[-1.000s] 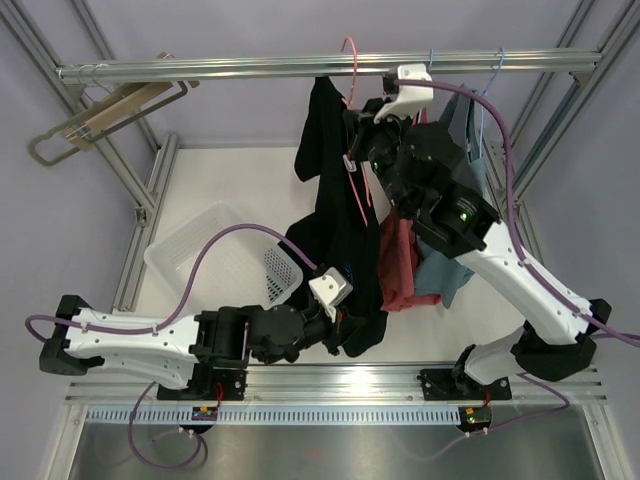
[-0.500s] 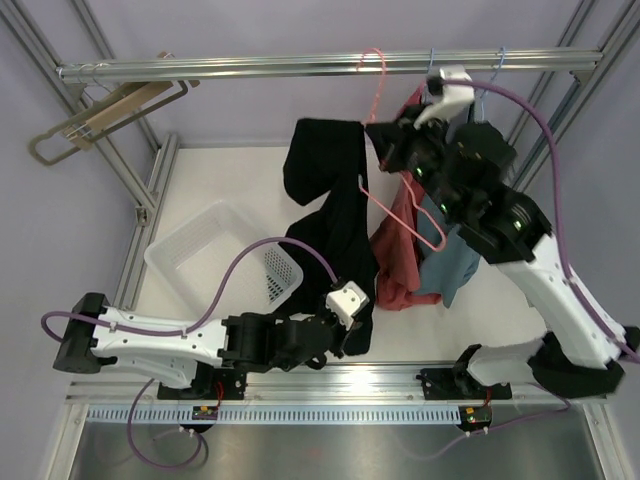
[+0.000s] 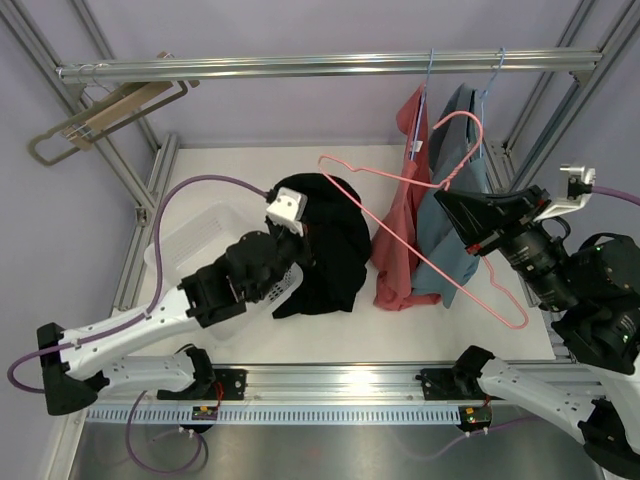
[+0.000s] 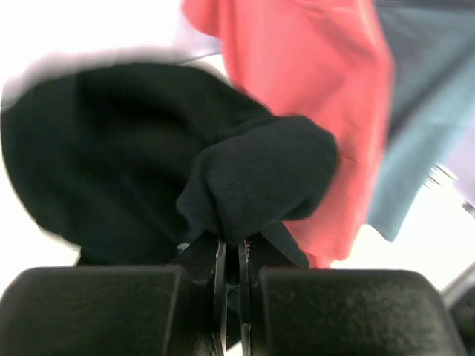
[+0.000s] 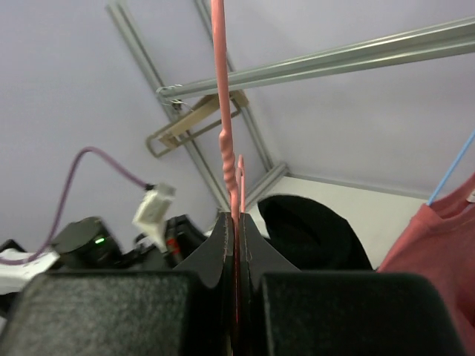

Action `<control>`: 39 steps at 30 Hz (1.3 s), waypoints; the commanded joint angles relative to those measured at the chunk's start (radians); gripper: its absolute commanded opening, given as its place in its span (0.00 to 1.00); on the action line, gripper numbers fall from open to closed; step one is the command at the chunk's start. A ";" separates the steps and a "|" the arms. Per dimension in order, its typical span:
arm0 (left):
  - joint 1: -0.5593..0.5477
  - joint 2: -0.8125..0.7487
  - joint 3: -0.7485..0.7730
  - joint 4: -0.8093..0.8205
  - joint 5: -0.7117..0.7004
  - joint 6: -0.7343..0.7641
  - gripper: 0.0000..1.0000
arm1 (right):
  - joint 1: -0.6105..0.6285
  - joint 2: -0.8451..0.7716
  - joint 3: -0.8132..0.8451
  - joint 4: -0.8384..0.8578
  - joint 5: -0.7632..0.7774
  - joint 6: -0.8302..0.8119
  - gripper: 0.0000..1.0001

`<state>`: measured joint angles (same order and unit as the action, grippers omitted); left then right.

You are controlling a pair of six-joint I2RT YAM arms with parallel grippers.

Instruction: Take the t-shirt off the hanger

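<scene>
The black t-shirt (image 3: pixel 325 240) hangs in a bunch over the white table, free of the hanger. My left gripper (image 3: pixel 300 242) is shut on a fold of it; the left wrist view shows the pinched fold (image 4: pixel 252 185) between the closed fingers (image 4: pixel 230 248). The pink wire hanger (image 3: pixel 440 235) is bare and off the rail, tilted in the air to the right. My right gripper (image 3: pixel 442 197) is shut on its neck, and the wire (image 5: pixel 223 133) rises from the closed gripper (image 5: pixel 237 222) in the right wrist view.
A red t-shirt (image 3: pixel 405 210) and a grey-blue t-shirt (image 3: pixel 455 235) hang on blue hangers from the top rail (image 3: pixel 300 67). A white basket (image 3: pixel 190 245) sits at the left under my left arm. A wooden hanger (image 3: pixel 100 115) hangs at the rail's left end.
The right gripper has pulled the pink hanger off the rail, out of the shirt, right and nearer. The left gripper has carried the black shirt left towards the basket.
</scene>
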<state>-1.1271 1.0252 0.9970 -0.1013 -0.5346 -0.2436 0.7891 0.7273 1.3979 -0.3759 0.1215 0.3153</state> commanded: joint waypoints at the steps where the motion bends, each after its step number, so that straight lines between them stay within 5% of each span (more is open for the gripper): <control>1: 0.102 0.070 0.038 0.121 0.142 -0.014 0.09 | -0.007 -0.025 -0.007 0.052 -0.092 0.047 0.00; 6: 0.246 0.248 0.118 0.025 0.208 -0.081 0.32 | -0.007 -0.084 0.000 0.019 -0.066 0.048 0.00; 10: 0.308 0.389 0.176 -0.144 0.186 -0.195 0.33 | -0.007 -0.129 0.004 -0.047 0.004 0.016 0.00; 17: 0.360 0.622 0.336 -0.356 0.286 -0.195 0.89 | -0.007 -0.195 -0.034 -0.107 0.079 -0.010 0.00; 20: 0.360 0.746 0.464 -0.449 0.312 -0.169 0.99 | -0.007 -0.209 -0.042 -0.112 0.064 -0.012 0.00; 32: 0.379 1.056 0.598 -0.580 0.303 -0.169 0.98 | -0.007 -0.161 -0.033 -0.100 -0.054 0.018 0.00; 36: 0.371 1.073 0.609 -0.575 0.280 -0.171 0.70 | -0.007 -0.167 -0.028 -0.081 -0.065 0.024 0.00; 37: 0.366 1.072 0.618 -0.574 0.277 -0.166 0.46 | -0.008 -0.169 -0.025 -0.075 -0.069 0.027 0.00; 39: 0.363 1.055 0.624 -0.562 0.277 -0.168 0.16 | -0.007 -0.172 -0.019 -0.070 -0.082 0.031 0.00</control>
<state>-0.7609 2.0846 1.5848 -0.6502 -0.2436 -0.4183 0.7872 0.5575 1.3628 -0.4942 0.0849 0.3367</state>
